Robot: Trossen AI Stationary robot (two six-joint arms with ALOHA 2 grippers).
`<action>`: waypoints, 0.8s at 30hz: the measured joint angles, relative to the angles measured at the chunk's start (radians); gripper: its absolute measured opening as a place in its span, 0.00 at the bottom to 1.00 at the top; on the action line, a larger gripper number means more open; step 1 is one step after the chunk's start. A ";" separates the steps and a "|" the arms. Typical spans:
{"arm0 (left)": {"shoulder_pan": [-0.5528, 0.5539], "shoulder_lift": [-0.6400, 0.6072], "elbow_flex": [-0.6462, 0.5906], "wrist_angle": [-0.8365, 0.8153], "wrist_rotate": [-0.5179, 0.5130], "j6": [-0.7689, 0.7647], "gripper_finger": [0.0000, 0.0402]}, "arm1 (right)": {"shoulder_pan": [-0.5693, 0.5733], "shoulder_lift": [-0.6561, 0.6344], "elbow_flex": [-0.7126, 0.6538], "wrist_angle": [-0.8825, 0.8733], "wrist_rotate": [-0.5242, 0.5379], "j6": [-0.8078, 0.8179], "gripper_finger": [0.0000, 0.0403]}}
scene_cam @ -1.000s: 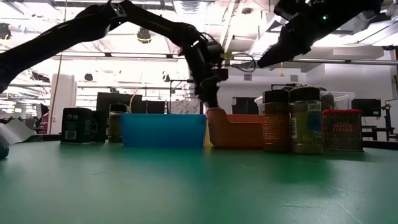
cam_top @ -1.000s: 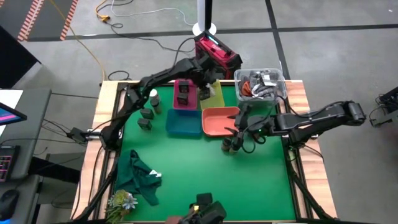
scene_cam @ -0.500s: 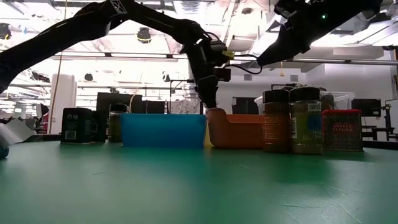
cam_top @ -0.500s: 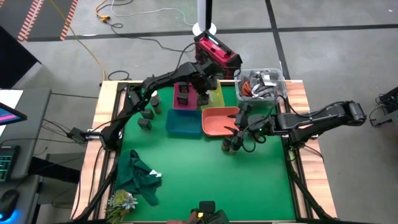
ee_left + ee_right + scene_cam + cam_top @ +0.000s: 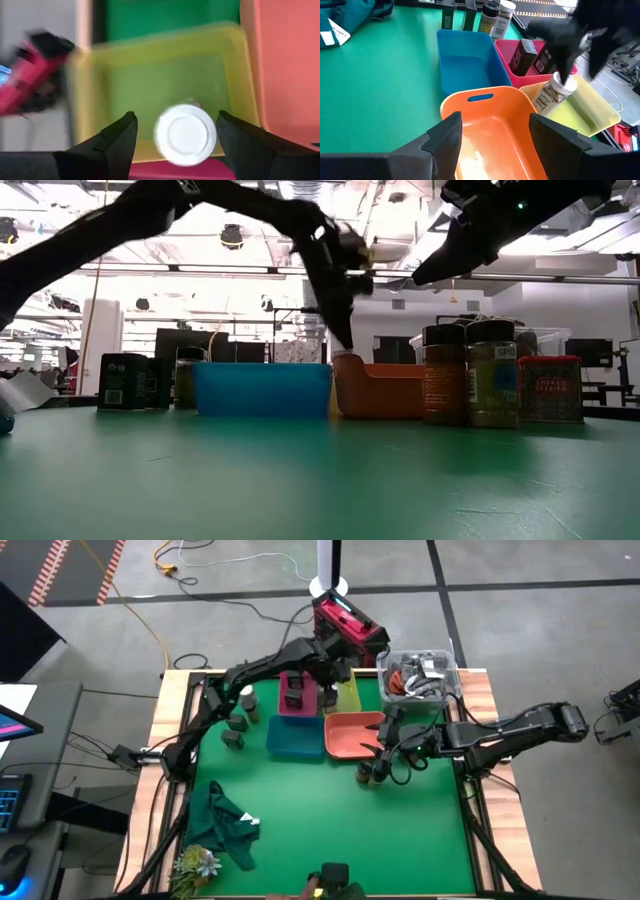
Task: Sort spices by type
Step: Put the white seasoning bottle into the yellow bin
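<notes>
My left gripper point(image 5: 330, 683) hangs open over the yellow-green tray point(image 5: 347, 695). A white-topped round jar point(image 5: 185, 134) stands below and between its fingers, apart from both. In the right wrist view the jar point(image 5: 554, 94) stands upright in that tray, its base on the tray floor. My right gripper point(image 5: 492, 145) is open and empty above the orange tray point(image 5: 350, 737). Dark boxy tins point(image 5: 295, 690) stand in the pink tray point(image 5: 297, 710). Two dark round jars point(image 5: 468, 375) and a red cube point(image 5: 550, 390) stand near the orange tray. More spices point(image 5: 237, 720) stand at the left.
An empty blue tray point(image 5: 295, 742) sits next to the orange one. A clear bin of cables point(image 5: 418, 675) stands at the far right. A teal cloth point(image 5: 225, 825) and artificial flowers point(image 5: 195, 862) lie at the near left. The middle and near right of the green mat are bare.
My left arm has risen a little above the yellow-green tray, with its gripper still over the white-topped jar. My right arm has kept still.
</notes>
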 joint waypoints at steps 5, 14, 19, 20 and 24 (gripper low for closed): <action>-0.004 -0.083 0.001 -0.035 -0.059 0.005 0.65 | 0.000 0.000 0.000 0.001 0.000 -0.001 0.65; -0.036 -0.222 -0.076 -0.263 -0.047 -0.131 0.65 | 0.000 0.000 0.000 -0.042 0.000 0.001 0.65; -0.045 -0.386 -0.326 -0.232 -0.104 -0.187 0.65 | 0.000 0.000 0.000 -0.064 0.000 0.010 0.65; -0.045 -0.430 -0.388 -0.212 -0.114 -0.198 0.65 | 0.000 0.000 0.000 -0.065 0.000 0.012 0.65; -0.040 -0.603 -0.647 -0.084 -0.143 -0.245 0.65 | 0.000 0.000 0.000 -0.066 0.000 0.009 0.65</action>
